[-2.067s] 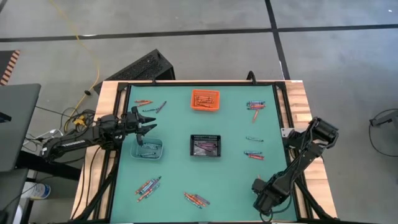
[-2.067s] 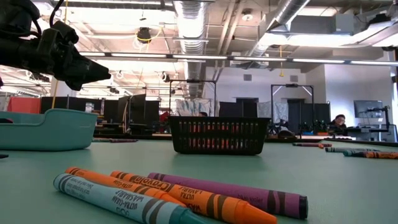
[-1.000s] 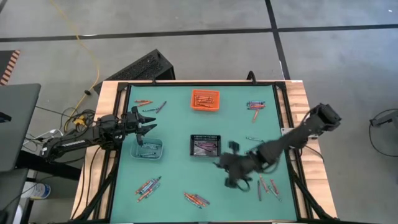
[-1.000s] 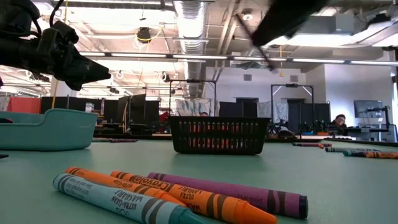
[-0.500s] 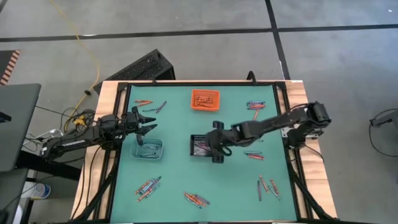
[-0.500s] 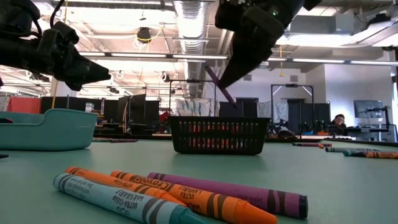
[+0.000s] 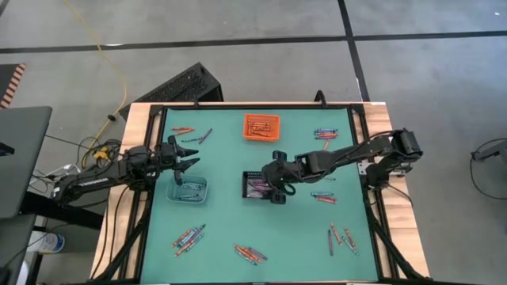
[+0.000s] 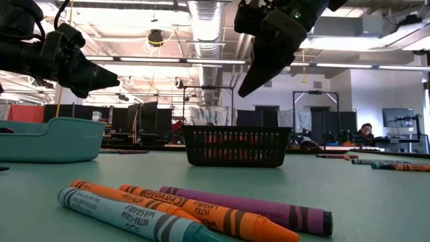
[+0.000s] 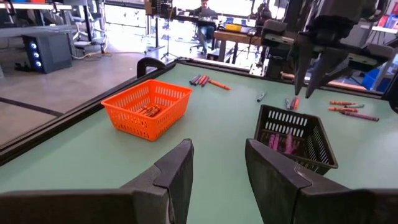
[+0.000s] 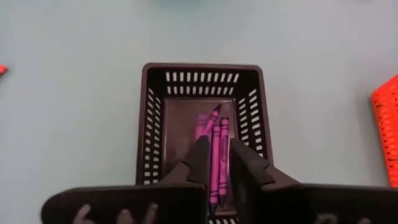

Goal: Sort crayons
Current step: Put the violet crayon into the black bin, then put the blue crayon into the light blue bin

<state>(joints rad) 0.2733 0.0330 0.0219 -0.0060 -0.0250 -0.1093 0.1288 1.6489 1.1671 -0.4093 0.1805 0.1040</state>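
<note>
My right gripper (image 7: pixel 276 192) hangs open over the black bin (image 7: pixel 255 176) at the table's middle. In the right wrist view (image 10: pixel 217 143) its fingers stand apart above purple crayons (image 10: pixel 215 163) that lie on the bin's floor. Nothing is between the fingers. In the low view the gripper (image 8: pixel 247 87) is well above the bin (image 8: pixel 236 146). My left gripper (image 7: pixel 188 156) is open and empty above the far edge of the clear teal bin (image 7: pixel 188 190). Loose crayons lie in groups on the green mat: near left (image 7: pixel 187 236), near middle (image 7: pixel 249 253), near right (image 7: pixel 341 236).
An orange bin (image 7: pixel 261 127) with orange crayons stands at the far middle. More crayons lie at far left (image 7: pixel 194 133), far right (image 7: pixel 325 134) and right of the black bin (image 7: pixel 322 196). A black frame (image 7: pixel 355 150) borders the mat.
My right gripper has swung from the table's near right toward the black bin, carrying a purple crayon that hung slanting below its fingers half a second ago. It now stands over the bin and the crayon no longer hangs from it. My left arm has kept still.
</note>
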